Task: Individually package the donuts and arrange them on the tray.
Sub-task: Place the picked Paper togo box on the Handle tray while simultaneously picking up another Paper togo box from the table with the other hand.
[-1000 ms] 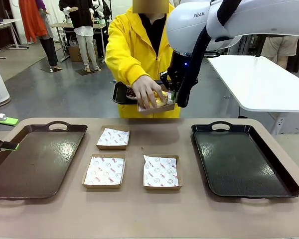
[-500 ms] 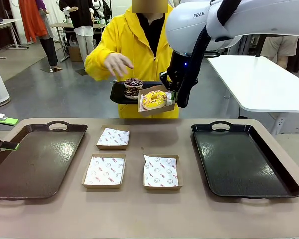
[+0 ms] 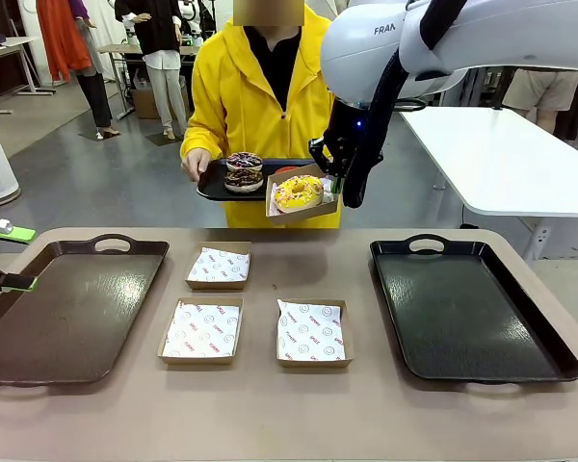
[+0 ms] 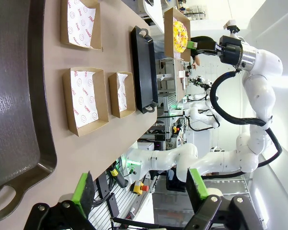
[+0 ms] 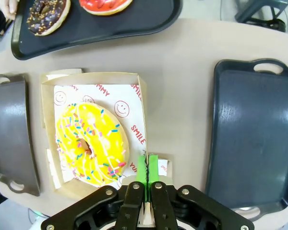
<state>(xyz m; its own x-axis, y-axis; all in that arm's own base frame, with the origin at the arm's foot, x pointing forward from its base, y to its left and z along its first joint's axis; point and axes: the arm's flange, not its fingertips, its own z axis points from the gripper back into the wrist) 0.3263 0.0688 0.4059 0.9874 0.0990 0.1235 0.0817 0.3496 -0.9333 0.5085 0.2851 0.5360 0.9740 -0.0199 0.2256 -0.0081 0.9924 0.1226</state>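
Seen from the front, the robot's right arm reaches across the middle. Its right end effector (image 3: 335,189) is clamped shut on the edge of a shallow paper-lined cardboard box (image 3: 291,209), holding it in the air at 12 o'clock, above the far edge of the tabletop (image 3: 270,414). The yellow-frosted donut (image 3: 298,192), dotted with sprinkles, lies inside that box. Just behind it, a person (image 3: 260,87) in a yellow jacket holds a black serving tray (image 3: 212,190). It carries two stacked chocolate donuts (image 3: 243,172) and, visible from the right wrist, a red-glazed donut (image 5: 105,5).

On the tabletop, three empty boxes (image 3: 201,330) sit in the centre, between a dark left tray (image 3: 67,308) at 9 o'clock and a dark right tray (image 3: 467,308) at 3 o'clock. Both of these trays are bare. The left end effector (image 4: 139,191) hangs at the 9 o'clock edge with its jaws wide apart, holding nothing.

The step in hand appears to be carrying the first boxed donut to a tray, with three donuts not yet packaged. The next move likely calls for swinging the box toward the 3 o'clock tray, which is nearer this arm. The box should be kept level so the donut does not slide, set down flat near a corner to leave room for three more, and released only then.
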